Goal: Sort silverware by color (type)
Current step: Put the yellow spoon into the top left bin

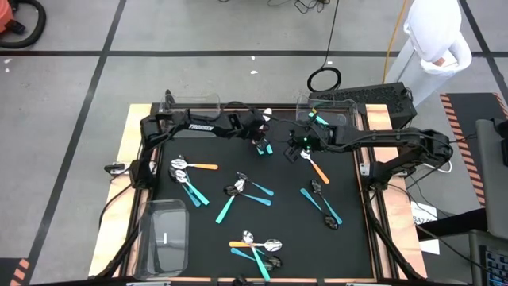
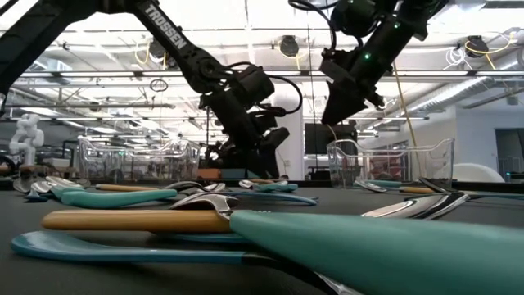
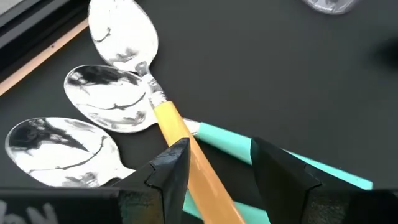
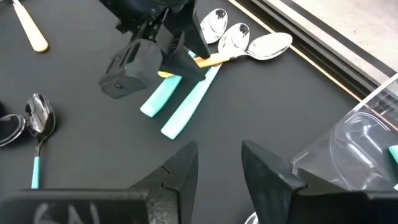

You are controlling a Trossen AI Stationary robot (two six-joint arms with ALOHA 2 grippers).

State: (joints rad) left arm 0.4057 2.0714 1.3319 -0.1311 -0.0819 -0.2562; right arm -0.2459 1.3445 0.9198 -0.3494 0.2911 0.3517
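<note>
Three silver-headed spoons (image 3: 112, 99) lie bunched near the table's far edge, one with an orange handle (image 3: 186, 149), the others with teal handles (image 4: 180, 109). My left gripper (image 3: 221, 171) is open and low over them, its fingers on either side of the orange handle; the high view shows it mid-table, far side (image 1: 262, 135). My right gripper (image 4: 221, 168) is open and empty. It hangs above the mat (image 2: 344, 106) just right of the left one (image 1: 300, 149). An orange-handled spoon (image 1: 317, 168) lies below it. My left gripper stands from above across the orange handle (image 3: 177, 134), a short way behind the spoon's head. One finger (image 3: 171, 165) lies right against the handle; I cannot tell whether it touches. The spoon lies across the teal-handled spoons.
Clear bins stand at the far left (image 1: 190, 102), at the far right (image 1: 327, 107) with teal-handled pieces inside, and at the near left (image 1: 163, 234). More spoons lie in groups on the black mat at left (image 1: 190, 171), centre (image 1: 242, 191), right (image 1: 321, 200) and near edge (image 1: 258, 248).
</note>
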